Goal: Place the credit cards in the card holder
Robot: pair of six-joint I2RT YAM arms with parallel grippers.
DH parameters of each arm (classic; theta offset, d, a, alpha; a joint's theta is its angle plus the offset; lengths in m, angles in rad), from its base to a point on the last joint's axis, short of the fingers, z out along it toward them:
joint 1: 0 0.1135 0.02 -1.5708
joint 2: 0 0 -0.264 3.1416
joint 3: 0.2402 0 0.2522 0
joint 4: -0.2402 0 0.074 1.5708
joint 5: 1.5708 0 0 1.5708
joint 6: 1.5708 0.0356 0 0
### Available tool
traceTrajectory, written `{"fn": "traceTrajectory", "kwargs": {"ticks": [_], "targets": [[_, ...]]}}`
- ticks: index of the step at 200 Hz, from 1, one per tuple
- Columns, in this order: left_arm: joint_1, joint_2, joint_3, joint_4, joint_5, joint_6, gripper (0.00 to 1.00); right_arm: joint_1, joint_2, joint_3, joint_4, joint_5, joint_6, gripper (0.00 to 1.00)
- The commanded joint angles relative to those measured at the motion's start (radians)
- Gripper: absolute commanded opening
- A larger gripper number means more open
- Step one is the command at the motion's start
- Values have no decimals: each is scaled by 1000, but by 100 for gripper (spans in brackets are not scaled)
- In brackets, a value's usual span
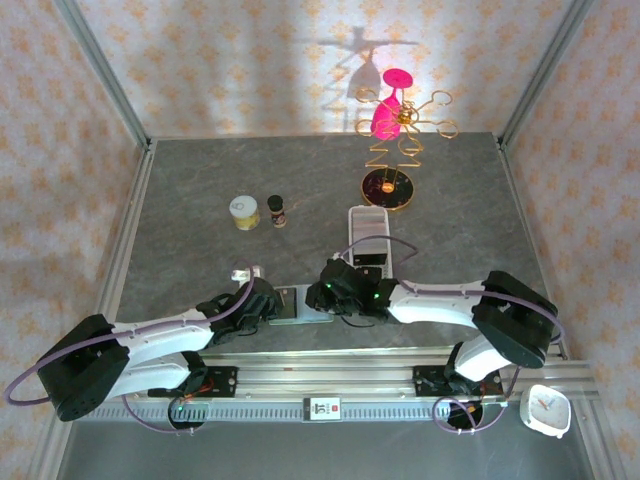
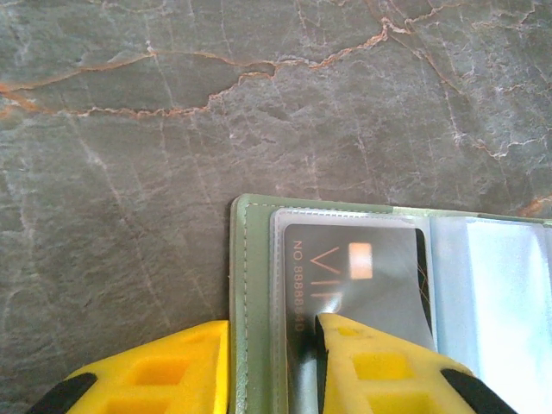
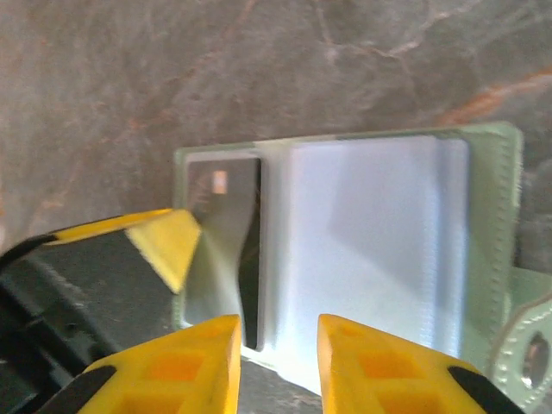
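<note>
The sage-green folding card holder (image 1: 297,306) is laid open at the six-o'clock edge of the grey stone-pattern table (image 1: 200,180). A dark rectangular credit card (image 2: 371,267) marked VIP is seen inside its clear sleeve. The left gripper (image 2: 274,326), reaching from nine o'clock, is partly spread astride the green border, with one finger laid on the sleeve, probably to keep the holder flat. The right gripper (image 3: 278,323), reaching from three o'clock, is spread, and nothing is pinched by it.

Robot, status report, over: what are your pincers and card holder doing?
Left pincer open, astride the edge of the card holder. Right pincer open, over another edge. Card holder unfolded, dark card in its clear sleeve. Nothing in the way.
</note>
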Motion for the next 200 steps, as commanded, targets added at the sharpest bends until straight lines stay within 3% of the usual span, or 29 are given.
{"fn": "traceTrajectory", "kwargs": {"ticks": [1, 121, 200], "targets": [[-5, 44, -14, -65, 17, 7, 29, 6, 16, -17, -29, 25, 13, 30], [-6, -46, -66, -10, 62, -40, 35, 20, 158, 48, 63, -52, 16, 35], [-4, -197, -100, -82, -26, -129, 54, 29, 218, 96, 163, -84, 48, 31]]}}
